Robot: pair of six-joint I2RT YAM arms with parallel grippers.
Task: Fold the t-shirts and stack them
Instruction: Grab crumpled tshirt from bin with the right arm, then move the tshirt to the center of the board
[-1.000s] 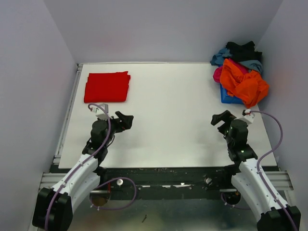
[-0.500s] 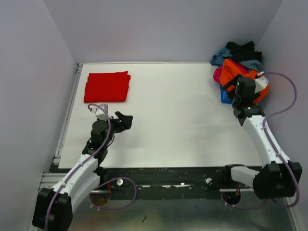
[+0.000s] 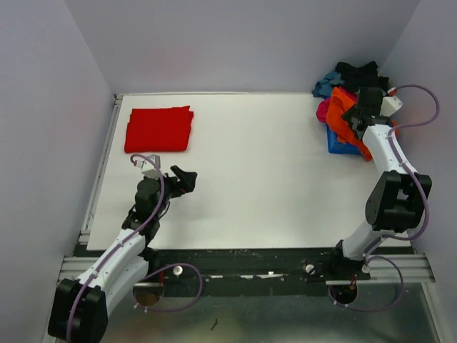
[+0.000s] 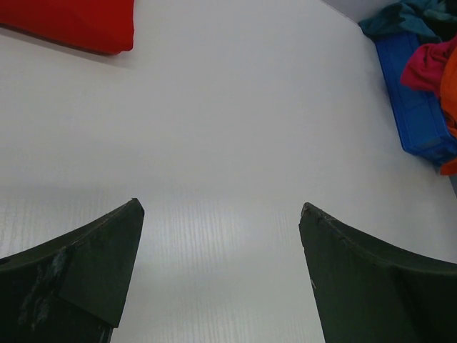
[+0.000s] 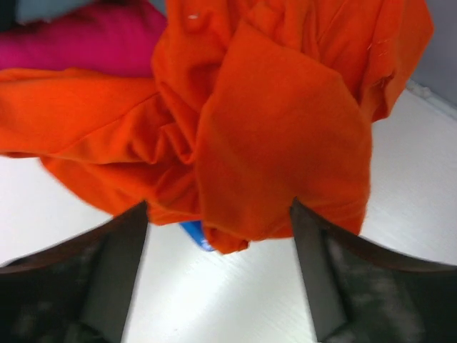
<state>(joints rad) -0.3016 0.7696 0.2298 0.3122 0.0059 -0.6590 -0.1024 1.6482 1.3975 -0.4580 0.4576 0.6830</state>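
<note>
I'm watching the left fingers (image 3: 187, 177) hovering spread wide over bare tabletop (image 3: 257, 164) near the near-left corner, gripping nothing. The red shirt (image 3: 158, 128) is lying folded flat by the far-left corner, well apart from them. The right arm is reaching to the far-right corner. There the right fingers (image 3: 359, 108) are hanging spread apart over the orange shirt (image 5: 271, 128), one on each side of a crumpled fold, not clamping it. I can't tell whether they're touching the cloth. That shirt is lying on top of a heap, with a pink shirt (image 5: 86, 39) beside it and a grey-blue shirt (image 3: 327, 82) and a black shirt (image 3: 357, 71) behind. The heap is spilling over a blue bin (image 3: 335, 143).
</note>
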